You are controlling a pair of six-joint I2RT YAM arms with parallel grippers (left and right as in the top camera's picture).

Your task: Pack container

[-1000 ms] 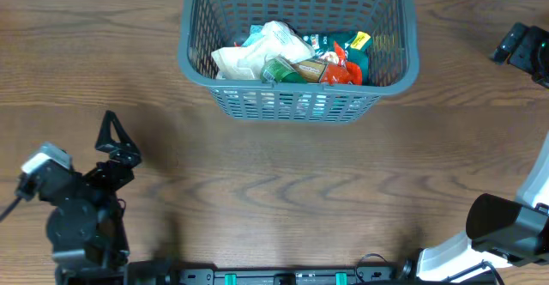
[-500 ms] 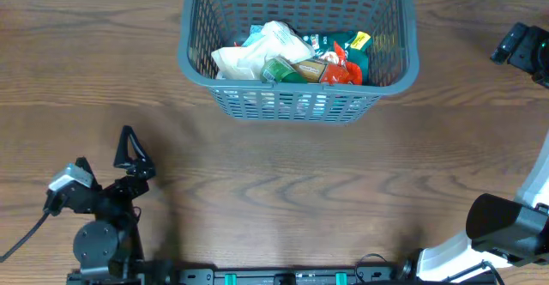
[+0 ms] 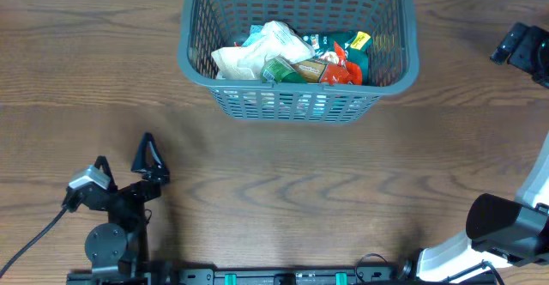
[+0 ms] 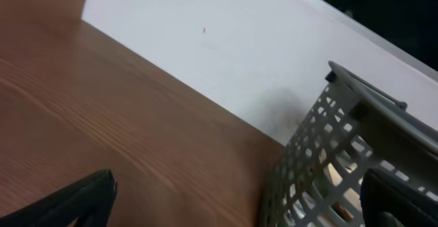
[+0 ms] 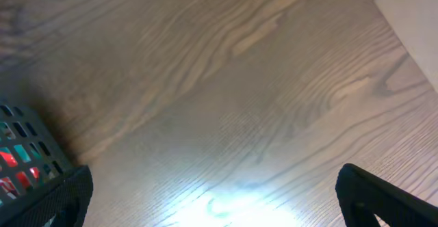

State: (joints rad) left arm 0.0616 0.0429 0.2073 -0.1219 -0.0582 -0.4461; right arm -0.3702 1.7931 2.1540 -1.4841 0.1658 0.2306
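Container [image 3: 296, 105] sits at the far edge of the wooden table [image 3: 300, 191], roughly mid-width, upright. Inside it: a crumpled white bag [image 3: 257, 53] on its left, a green packet [image 3: 287, 69] in the middle, a red packet [image 3: 345, 74] and a teal packet [image 3: 347, 46] on its right. Left gripper [image 3: 124, 150] is well in front of the container's front-left corner, jaws spread wide, nothing between them. Right gripper [image 5: 209, 203] is off the container's right side, clear of it, jaws also wide apart and empty, with only bare tabletop between the fingers.
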